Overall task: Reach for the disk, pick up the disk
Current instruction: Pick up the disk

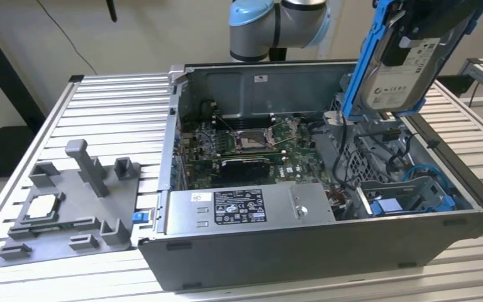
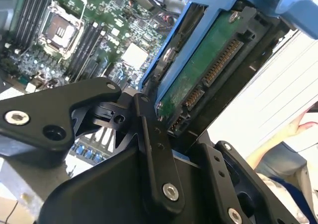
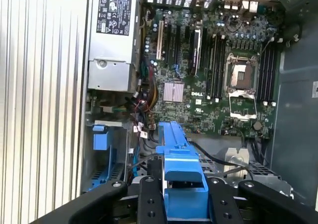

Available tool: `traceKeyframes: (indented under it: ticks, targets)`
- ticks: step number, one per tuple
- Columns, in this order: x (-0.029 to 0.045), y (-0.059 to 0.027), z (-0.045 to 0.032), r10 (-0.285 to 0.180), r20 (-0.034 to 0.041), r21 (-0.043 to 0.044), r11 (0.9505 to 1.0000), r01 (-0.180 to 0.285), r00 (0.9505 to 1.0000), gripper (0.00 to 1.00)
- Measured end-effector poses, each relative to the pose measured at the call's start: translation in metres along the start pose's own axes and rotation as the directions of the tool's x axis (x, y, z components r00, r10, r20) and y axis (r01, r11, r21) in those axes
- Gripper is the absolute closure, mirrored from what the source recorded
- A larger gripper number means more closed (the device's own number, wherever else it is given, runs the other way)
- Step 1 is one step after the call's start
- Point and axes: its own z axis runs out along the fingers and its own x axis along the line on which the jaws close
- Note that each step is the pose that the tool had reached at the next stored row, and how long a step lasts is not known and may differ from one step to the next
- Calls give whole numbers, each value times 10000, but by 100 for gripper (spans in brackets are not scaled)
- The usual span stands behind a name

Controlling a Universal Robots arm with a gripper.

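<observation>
So the disk [image 1: 402, 69] is already lifted clear of the computer case [image 1: 309, 245], held up at about 1 o'clock in the exterior view, above the drive bay corner. Its long axis is stood nearly upright, tilted a bit, label side faced outward, blue frame [image 3: 176, 159] wrapped round the edges. The hand [image 2: 164, 134] is pinched on the disk, with the black fingers [image 2: 151, 149] pressed against its connector end in the second wrist view. The motherboard [image 3: 208, 80] is seen well below it, and the grey fixture [image 1: 73, 207] is left on the worktop [image 1: 107, 119] over at 8 o'clock.
</observation>
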Motion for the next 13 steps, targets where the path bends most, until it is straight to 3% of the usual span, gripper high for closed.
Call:
traceKeyframes:
  ticks: [6,13]
  targets:
    - [128,-46,11,2,1,-18,10000,-2,10000,100]
    - [344,-80,30,2,0,-23,10000,-2,10000,100]
